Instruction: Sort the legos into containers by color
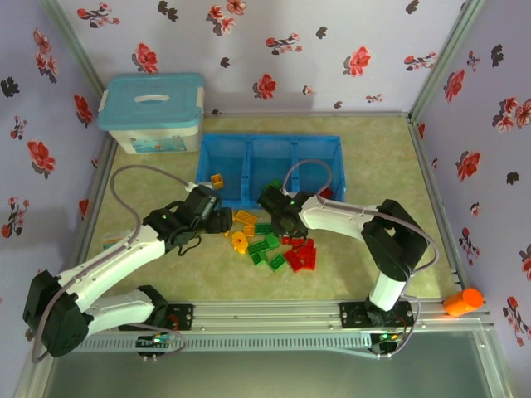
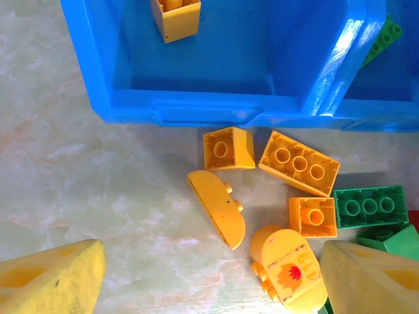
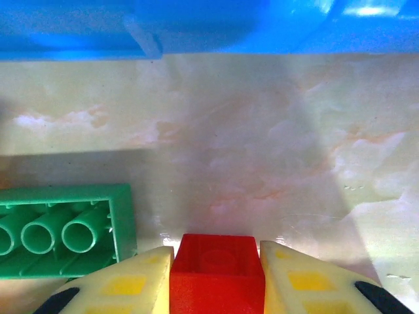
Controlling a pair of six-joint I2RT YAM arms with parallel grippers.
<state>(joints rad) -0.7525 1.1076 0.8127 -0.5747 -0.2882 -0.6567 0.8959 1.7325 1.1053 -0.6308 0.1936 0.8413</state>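
The bright-blue tray (image 1: 249, 145) lies across the back of the table; an orange-yellow brick (image 1: 216, 180) sits in its left compartment (image 2: 196, 59). Loose legos lie in a heap in front of it: orange-yellow ones (image 2: 299, 163), green ones (image 1: 267, 245) and red ones (image 1: 300, 255). My left gripper (image 1: 217, 220) is open above the yellow bricks, with a half-round yellow piece (image 2: 218, 208) between its fingers (image 2: 55, 281) and nothing touched. My right gripper (image 3: 217, 278) is shut on a small red brick (image 3: 217, 268), low over the table by the heap, next to a green brick (image 3: 62, 239).
A white storage box with a pale-blue lid (image 1: 152, 112) stands at the back left, beside the tray. An orange cylinder (image 1: 462, 301) lies on the rail at the front right. Flowered walls close in the table on three sides.
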